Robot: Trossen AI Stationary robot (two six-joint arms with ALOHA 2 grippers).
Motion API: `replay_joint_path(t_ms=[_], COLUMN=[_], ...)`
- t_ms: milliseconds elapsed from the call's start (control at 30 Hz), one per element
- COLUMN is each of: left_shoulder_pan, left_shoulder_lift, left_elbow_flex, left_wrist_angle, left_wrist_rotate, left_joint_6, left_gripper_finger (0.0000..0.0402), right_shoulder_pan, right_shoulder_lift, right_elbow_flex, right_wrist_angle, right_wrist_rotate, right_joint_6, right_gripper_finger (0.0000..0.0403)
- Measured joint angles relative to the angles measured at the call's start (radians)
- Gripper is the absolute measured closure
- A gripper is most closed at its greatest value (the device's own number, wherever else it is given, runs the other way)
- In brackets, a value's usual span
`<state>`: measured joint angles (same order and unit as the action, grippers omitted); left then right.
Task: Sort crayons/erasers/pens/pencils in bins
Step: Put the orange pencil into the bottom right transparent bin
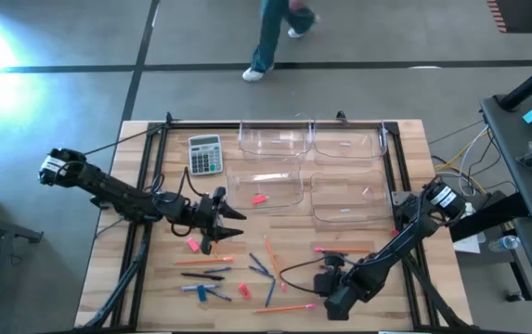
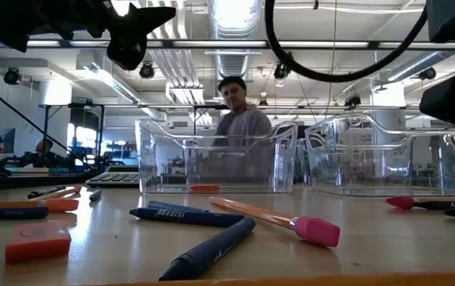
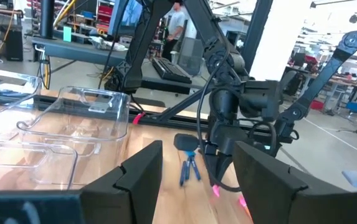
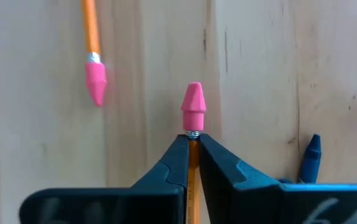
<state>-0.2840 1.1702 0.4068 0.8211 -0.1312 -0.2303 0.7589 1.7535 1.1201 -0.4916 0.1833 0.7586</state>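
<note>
Two dark tapered fingers (image 4: 172, 165), pinched orange pencil (image 4: 193, 112)

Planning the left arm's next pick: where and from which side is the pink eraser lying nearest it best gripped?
Probably from straight above, closing the hand across the narrower width of the pink eraser. It is a short, chunky block lying flat on the table, so only its sides offer faces to pinch.

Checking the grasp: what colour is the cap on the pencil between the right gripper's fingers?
Pink, on the orange pencil in the right gripper; right wrist view shows it best.
</note>
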Motion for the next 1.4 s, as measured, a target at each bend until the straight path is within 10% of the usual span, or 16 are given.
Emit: replay_joint_path(t_ms=[733,1400], left_shoulder_pan=[0.000,0.000], left_shoulder_lift=[0.000,0.000], left_elbow_flex=[0.001,0.001], left_wrist_angle=[0.001,0.000], left_wrist_rotate=[0.000,0.000], left_joint_6=[-0.002,-0.003], left_gripper_finger=[0.0220,0.0220], right_shoulder_pan=[-0.112,-0.473], right_shoulder_lift=[-0.054,-0.483], right_elbow_flex=[0.391,0.068], right_wrist_angle=[-0.589,-0.622], right_wrist_rotate=[0.164,0.264], right_joint_6=[-0.270,-0.551], right_gripper_finger=[0.0386,0.0387])
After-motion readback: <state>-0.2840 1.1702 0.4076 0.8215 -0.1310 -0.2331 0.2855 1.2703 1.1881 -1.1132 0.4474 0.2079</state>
